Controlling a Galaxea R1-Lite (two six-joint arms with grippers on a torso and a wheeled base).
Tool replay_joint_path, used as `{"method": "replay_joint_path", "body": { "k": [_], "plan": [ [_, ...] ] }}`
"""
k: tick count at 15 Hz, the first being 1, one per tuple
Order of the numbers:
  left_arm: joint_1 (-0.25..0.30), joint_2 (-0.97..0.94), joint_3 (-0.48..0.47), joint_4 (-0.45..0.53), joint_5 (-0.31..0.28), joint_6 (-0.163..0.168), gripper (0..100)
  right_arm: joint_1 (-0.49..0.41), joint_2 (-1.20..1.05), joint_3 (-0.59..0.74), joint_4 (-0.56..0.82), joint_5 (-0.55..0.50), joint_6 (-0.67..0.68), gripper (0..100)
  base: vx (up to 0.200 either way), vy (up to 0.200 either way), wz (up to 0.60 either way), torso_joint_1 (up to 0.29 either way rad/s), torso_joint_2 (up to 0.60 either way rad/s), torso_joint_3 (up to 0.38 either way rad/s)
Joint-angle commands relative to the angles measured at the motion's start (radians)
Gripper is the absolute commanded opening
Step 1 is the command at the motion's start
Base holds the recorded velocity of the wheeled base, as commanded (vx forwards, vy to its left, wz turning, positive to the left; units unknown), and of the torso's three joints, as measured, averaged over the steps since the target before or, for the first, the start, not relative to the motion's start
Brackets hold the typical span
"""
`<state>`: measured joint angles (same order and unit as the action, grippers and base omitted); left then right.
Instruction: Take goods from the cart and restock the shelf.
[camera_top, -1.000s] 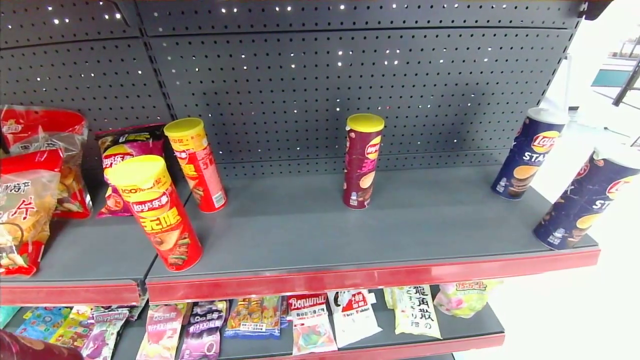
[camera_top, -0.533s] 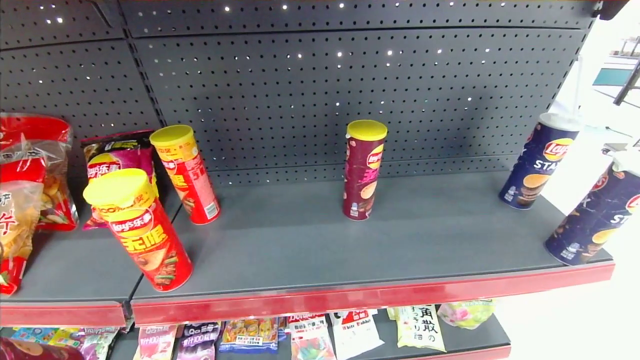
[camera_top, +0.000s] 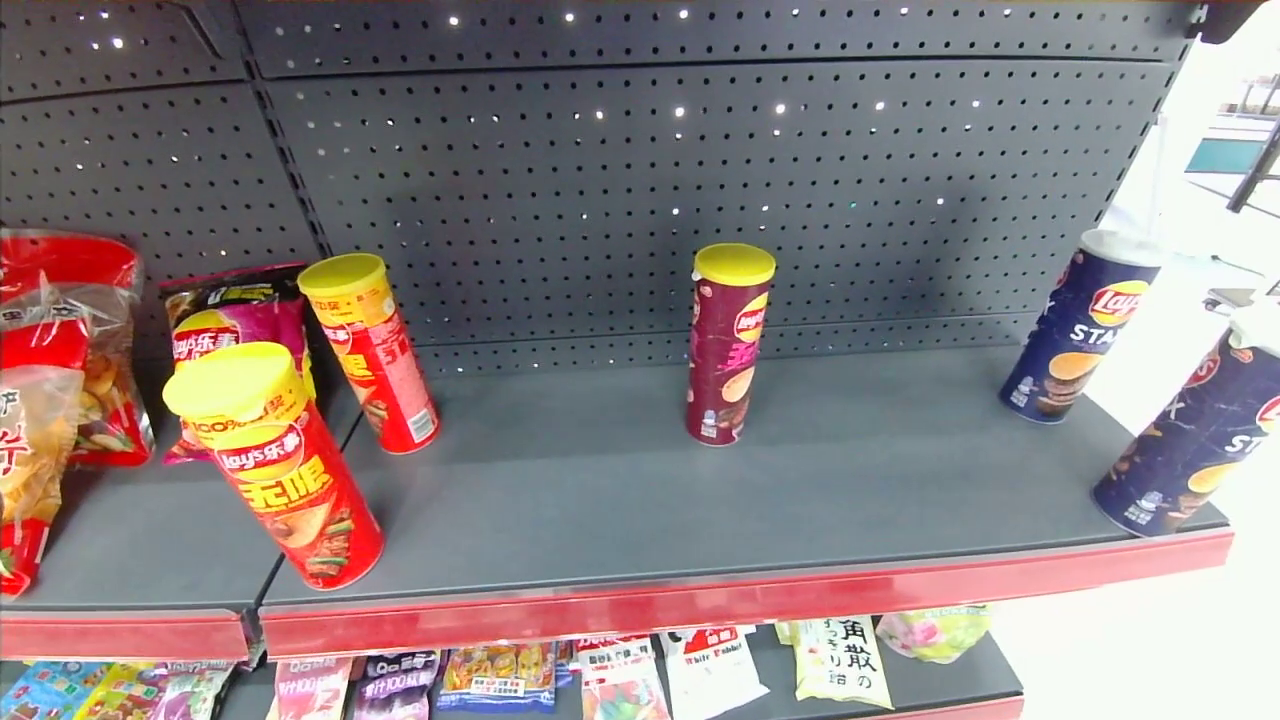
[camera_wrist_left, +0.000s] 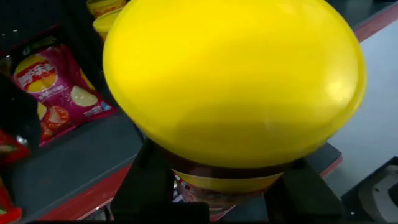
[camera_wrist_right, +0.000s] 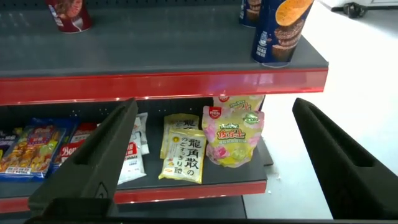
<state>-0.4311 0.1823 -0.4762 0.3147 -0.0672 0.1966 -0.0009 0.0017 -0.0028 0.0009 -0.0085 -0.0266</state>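
Clamping a yellow-lidded chip can in the left gripper, dark fingers snug on both sides, hanging it right by the shelf front edge with a pink chip bag lying on the board beyond. Holding the right gripper spread wide with nothing in it, facing the lower tier's snack packets. Spotting up top a maroon can standing mid-board, a front red can and a back red can off left, a rear navy can and a front navy can at the right end.

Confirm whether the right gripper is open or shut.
Open. In the right wrist view the right gripper has its fingers spread wide with nothing between them; snack bags on the lower shelf show through the gap.
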Motion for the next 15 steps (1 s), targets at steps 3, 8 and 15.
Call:
{"method": "replay_joint_path", "body": {
  "k": [3,8,15],
  "plan": [
    [-0.002,0.003,0.011,-0.005,-0.023,-0.008,0,-0.001,-0.002,0.0,0.001,0.001,-0.007,100,0.0,0.0,0.0,0.0,0.0,0.0],
    [0.005,0.066,0.037,-0.014,-0.04,-0.06,0,0.013,0.529,-0.642,-0.01,-0.005,0.29,100,0.0,0.0,0.0,0.0,0.0,0.0],
    [0.008,0.256,-0.015,-0.154,0.056,-0.068,0,0.19,0.885,-0.638,-0.097,0.423,0.129,100,0.0,0.0,0.0,0.0,0.0,0.0]
  ]
}}
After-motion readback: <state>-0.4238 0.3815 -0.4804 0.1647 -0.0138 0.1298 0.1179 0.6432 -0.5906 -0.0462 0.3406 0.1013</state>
